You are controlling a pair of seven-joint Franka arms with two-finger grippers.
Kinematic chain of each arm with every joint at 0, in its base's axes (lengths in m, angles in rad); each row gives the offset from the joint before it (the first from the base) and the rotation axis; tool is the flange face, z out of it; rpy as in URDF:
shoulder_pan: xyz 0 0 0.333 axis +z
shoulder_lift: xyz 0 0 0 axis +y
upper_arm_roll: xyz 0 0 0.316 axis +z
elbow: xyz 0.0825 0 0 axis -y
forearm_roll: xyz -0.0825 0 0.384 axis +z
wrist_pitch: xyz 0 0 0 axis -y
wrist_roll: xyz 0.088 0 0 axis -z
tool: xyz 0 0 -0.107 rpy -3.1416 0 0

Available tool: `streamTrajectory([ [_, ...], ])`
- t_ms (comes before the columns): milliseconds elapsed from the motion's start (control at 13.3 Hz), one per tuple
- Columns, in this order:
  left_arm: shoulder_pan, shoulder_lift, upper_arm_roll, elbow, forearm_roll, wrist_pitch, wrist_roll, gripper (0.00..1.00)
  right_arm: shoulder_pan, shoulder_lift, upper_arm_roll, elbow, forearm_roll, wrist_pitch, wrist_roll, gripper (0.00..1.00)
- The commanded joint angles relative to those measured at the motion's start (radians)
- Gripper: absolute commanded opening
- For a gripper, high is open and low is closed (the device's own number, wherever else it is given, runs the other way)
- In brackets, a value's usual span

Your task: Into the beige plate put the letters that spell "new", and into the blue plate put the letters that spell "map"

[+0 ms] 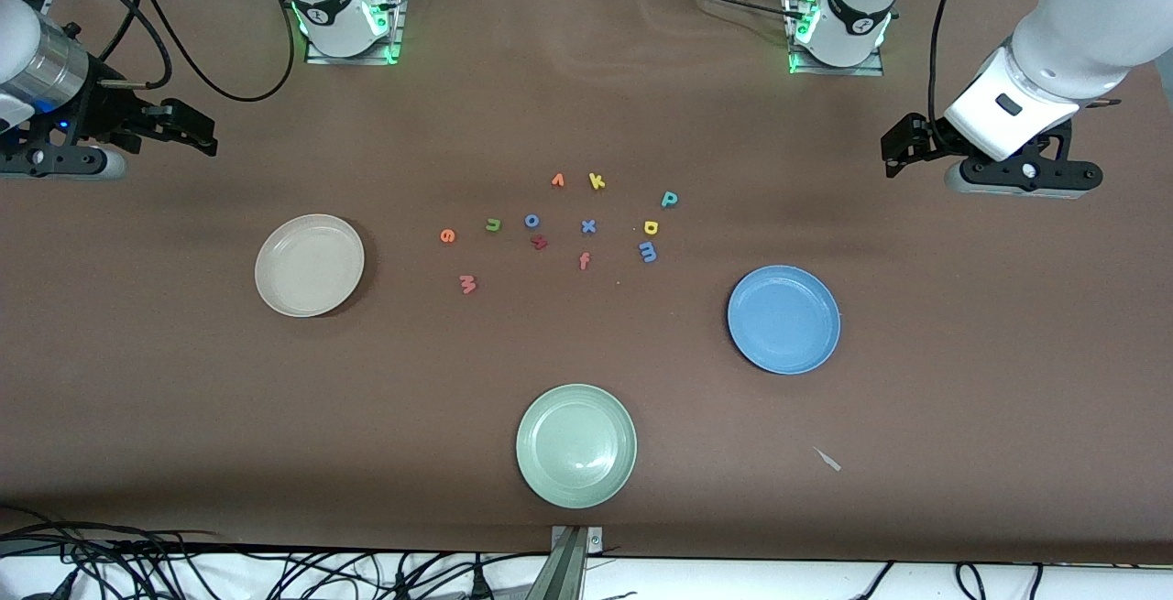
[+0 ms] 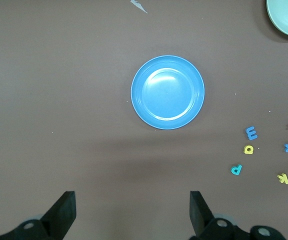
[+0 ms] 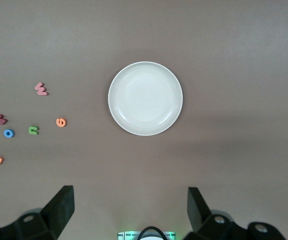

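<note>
Twelve loose letters [image 1: 493,225] between beige plate [image 1: 310,265] and blue plate [image 1: 784,319].

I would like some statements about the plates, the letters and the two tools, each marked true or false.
1. The beige plate holds no letter. True.
2. The blue m lies in the blue plate. False: it lies on the table beside the yellow a.
3. Both tools are open and hold nothing. True: the left tool and the right tool are both bare.
4. The pale green plate is the plate nearest to the front camera. True.
5. The orange e is stacked on the green n. False: they lie apart.
</note>
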Motion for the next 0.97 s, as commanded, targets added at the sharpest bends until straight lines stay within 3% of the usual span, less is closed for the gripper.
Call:
streamTrajectory([
  [0, -0.002, 0.003, 0.004, 0.022, -0.027, -0.023, 0.013, 1.0, 0.002, -0.006, -0.004, 0.01, -0.002, -0.018, -0.003, 1.0],
  [900, -0.002, 0.004, 0.004, 0.022, -0.027, -0.024, 0.016, 1.0, 0.003, 0.006, 0.002, 0.007, -0.002, -0.018, -0.014, 1.0],
])
